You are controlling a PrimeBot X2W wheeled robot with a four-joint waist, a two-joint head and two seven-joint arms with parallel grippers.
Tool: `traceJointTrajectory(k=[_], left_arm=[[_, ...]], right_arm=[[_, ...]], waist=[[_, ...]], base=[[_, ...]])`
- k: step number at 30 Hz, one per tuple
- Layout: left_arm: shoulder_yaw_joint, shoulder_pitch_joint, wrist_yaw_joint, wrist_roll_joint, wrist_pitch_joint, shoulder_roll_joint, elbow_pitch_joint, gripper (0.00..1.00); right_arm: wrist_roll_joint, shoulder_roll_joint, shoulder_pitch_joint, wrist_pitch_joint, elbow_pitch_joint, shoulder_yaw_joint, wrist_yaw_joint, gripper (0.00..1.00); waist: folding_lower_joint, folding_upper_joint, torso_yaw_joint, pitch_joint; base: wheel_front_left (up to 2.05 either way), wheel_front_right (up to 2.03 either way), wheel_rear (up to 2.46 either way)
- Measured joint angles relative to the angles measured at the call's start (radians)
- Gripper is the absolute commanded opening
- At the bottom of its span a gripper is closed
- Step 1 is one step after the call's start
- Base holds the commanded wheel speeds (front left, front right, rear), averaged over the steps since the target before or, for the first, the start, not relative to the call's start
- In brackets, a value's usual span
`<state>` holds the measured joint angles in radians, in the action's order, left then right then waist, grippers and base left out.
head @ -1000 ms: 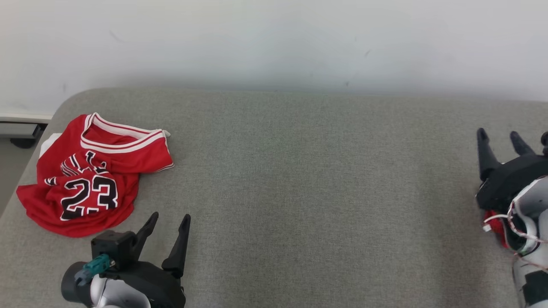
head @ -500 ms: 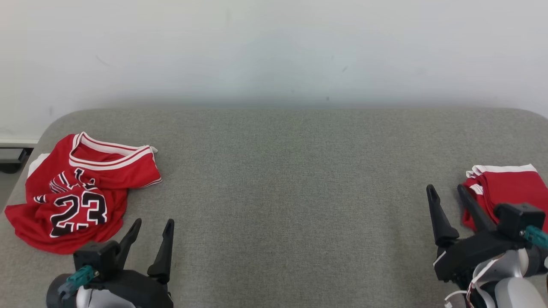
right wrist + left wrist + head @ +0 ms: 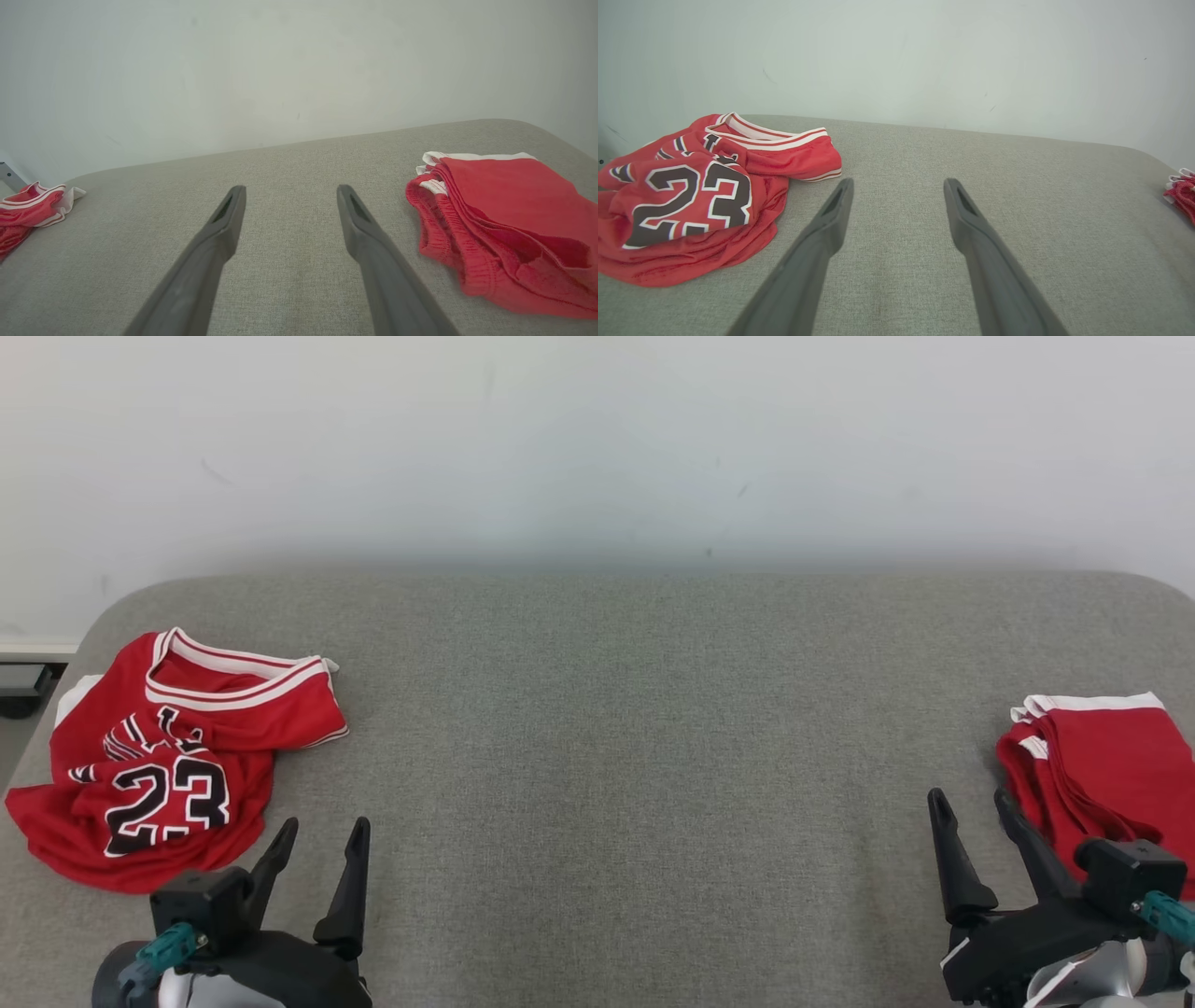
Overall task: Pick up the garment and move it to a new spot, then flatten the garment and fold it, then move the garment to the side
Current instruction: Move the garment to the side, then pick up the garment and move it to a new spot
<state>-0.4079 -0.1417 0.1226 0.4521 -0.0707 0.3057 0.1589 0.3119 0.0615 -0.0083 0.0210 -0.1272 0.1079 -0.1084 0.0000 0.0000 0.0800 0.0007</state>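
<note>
at left, jersey (image 3: 177, 747) lies neck-end farthest

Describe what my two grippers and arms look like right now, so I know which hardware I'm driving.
Both match. The left gripper and right gripper each have two long, dark, tapering fingers with a narrow slot near the tip, on a blocky black housing. A teal connector sticks out of each housing. Behind them, the forearms are pale silver-white.

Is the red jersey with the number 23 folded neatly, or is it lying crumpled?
Crumpled. The jersey lies bunched on the grey surface, its number creased and hem wrinkled; no neat fold edges show.
</note>
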Motion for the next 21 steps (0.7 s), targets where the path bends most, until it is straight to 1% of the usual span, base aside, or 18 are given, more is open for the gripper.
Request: traceJointTrajectory(k=[8,12,19,20,21], left_arm=[[-0.003,-0.002,0.0,-0.003,0.006,-0.016,-0.001,1.0],[-0.001,-0.006,0.0,-0.005,0.009,-0.02,-0.001,1.0],[0.006,-0.007,0.0,-0.012,0.009,-0.022,0.0,1.0],[0.006,-0.007,0.0,-0.012,0.009,-0.022,0.0,1.0],[0.017,-0.004,0.0,-0.012,0.008,-0.021,-0.001,1.0]], right_arm=[[-0.006,-0.001,0.0,0.012,0.004,-0.001,0.005,1.0],[-0.007,0.0,0.005,0.015,0.01,0.007,0.014,1.0],[-0.006,0.001,0.017,0.032,0.028,0.018,0.021,1.0],[-0.006,0.001,0.017,0.032,0.028,0.018,0.021,1.0],[-0.006,0.001,0.014,0.034,0.03,0.01,0.021,1.0]], waist=[[0.0,0.0,0.021,0.006],[0.0,0.0,0.043,0.011],[0.0,0.0,0.107,0.019],[0.0,0.0,0.107,0.019],[0.0,0.0,0.131,0.02]], base=[[0.0,0.0,0.0],[0.0,0.0,0.0],[0.0,0.0,0.0],[0.0,0.0,0.0],[0.0,0.0,0.0]])
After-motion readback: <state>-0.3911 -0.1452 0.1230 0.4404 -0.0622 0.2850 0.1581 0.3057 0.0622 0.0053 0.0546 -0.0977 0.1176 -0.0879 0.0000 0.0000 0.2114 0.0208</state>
